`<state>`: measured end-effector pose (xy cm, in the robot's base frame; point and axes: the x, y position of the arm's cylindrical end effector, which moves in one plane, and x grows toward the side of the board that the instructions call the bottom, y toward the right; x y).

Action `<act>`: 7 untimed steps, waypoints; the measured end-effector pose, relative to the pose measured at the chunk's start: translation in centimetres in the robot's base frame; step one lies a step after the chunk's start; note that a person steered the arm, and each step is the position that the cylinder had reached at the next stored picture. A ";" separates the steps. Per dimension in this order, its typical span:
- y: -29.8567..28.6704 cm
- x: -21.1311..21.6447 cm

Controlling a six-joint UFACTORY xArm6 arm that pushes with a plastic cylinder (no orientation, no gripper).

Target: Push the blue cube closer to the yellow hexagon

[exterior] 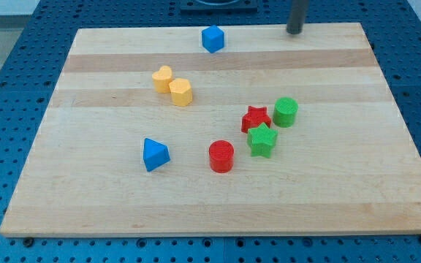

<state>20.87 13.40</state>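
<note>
The blue cube (213,39) sits near the view's top edge of the bench (327,197), a little left of the middle, resting flat on the pale wood with open board all around it. Below it and toward the view's left are two yellow blocks that touch each other: the upper-left one is a yellow heart-like block (162,78), and the lower-right one is the yellow hexagon (181,92). The blue cube stands well apart from this pair. The tip (294,32) of the dark rod is at the view's top edge of the bench, well to the view's right of the blue cube and touching no block; only the rod's lower part shows, its upper part cut off by the frame. The arm carries no fingers, so there is nothing to be spread or pressed together. Farther down, right of centre, four blocks form a loose cluster: a red star (256,118), a green cylinder (286,112) just to its right, a green star (262,140) just below the red star and seemingly touching it, and a red cylinder (221,156) to the lower left of the group, slightly apart. A blue triangular block (155,154) lies alone at the view's lower left, near the red cylinder but separate from it. The bench rests on a blue perforated surface (6,88).
</note>
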 end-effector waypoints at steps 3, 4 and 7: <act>-9.9 0.0; -12.4 -0.1; -16.0 2.0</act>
<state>22.89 -2.63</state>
